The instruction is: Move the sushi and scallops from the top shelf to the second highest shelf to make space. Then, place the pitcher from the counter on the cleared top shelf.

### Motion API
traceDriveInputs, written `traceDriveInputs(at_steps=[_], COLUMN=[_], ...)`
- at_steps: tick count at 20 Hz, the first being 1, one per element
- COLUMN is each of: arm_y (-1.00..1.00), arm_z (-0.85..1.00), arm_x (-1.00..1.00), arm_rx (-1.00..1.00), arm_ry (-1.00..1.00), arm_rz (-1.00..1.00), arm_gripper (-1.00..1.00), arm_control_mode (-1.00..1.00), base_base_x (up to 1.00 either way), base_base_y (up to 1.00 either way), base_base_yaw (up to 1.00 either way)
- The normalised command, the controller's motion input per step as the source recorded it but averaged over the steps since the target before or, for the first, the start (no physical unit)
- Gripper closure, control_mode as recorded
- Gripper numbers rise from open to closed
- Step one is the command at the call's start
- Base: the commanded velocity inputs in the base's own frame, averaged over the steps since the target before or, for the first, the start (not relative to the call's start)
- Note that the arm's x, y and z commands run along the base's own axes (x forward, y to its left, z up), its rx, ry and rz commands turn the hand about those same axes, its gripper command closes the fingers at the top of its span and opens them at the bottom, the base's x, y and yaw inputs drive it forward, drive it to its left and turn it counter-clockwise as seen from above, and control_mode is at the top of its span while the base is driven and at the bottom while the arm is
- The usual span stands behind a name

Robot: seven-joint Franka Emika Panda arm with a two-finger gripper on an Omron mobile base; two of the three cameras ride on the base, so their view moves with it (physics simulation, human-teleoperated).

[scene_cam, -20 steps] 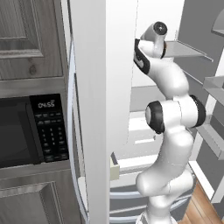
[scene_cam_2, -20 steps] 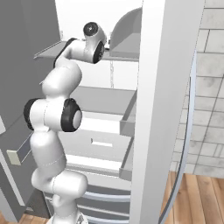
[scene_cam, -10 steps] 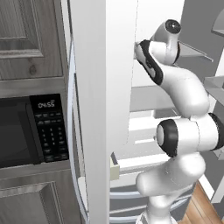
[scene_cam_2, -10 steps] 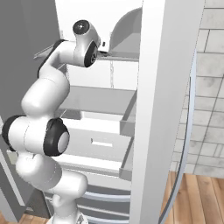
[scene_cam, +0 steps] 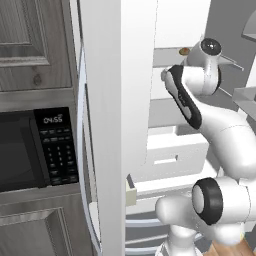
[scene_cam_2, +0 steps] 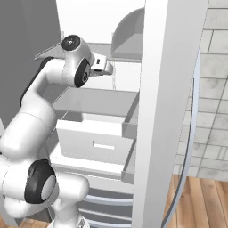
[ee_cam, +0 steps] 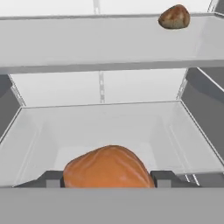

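Sushi, the orange-topped morsel (ee_cam: 108, 167), sat pinched between the dark two-finger gripper (ee_cam: 108, 178), right above the pale second highest shelf (ee_cam: 100, 127); round brown scallops (ee_cam: 174, 17) lay up-right on the thin grey top shelf (ee_cam: 87, 43).

The top shelf (ee_cam: 87, 43) carries the scallops (ee_cam: 174, 17) near its back right corner. Below it, the second highest shelf (ee_cam: 105, 127) is bare.

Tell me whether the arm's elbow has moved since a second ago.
Yes. In the left base view the elbow has dropped lower against the microwave, while the tool holds the sushi.
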Motion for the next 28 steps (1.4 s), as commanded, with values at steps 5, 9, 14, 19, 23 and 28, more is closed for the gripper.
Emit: traceDriveInputs(at_steps=[5, 9, 14, 19, 23, 28], arm_y=[0.00, 0.00, 0.00, 0.00, 0.00, 0.00], arm_z=[-0.91, -0.92, -0.63, -0.29, 0.00, 0.00], arm_x=[-0.72, -0.27, -0.04, 0.16, 0.51, 0.63], arm_rx=[-0.03, 0.00, 0.00, 0.00, 0.02, 0.03], arm_ry=[0.11, 0.05, 0.04, 0.06, 0.06, 0.04], arm_rz=[0.01, 0.01, 0.02, 0.01, 0.00, 0.00], arm_gripper=[1.00, 1.00, 1.00, 1.00, 1.00, 1.00], arm_control_mode=[-1.00, -1.00, -1.00, -1.00, -1.00, -1.00], base_base_x=[0.00, 0.00, 0.00, 0.00, 0.00, 0.00], base_base_y=[0.00, 0.00, 0.00, 0.00, 0.00, 0.00], base_base_yaw=[0.00, 0.00, 0.00, 0.00, 0.00, 0.00])
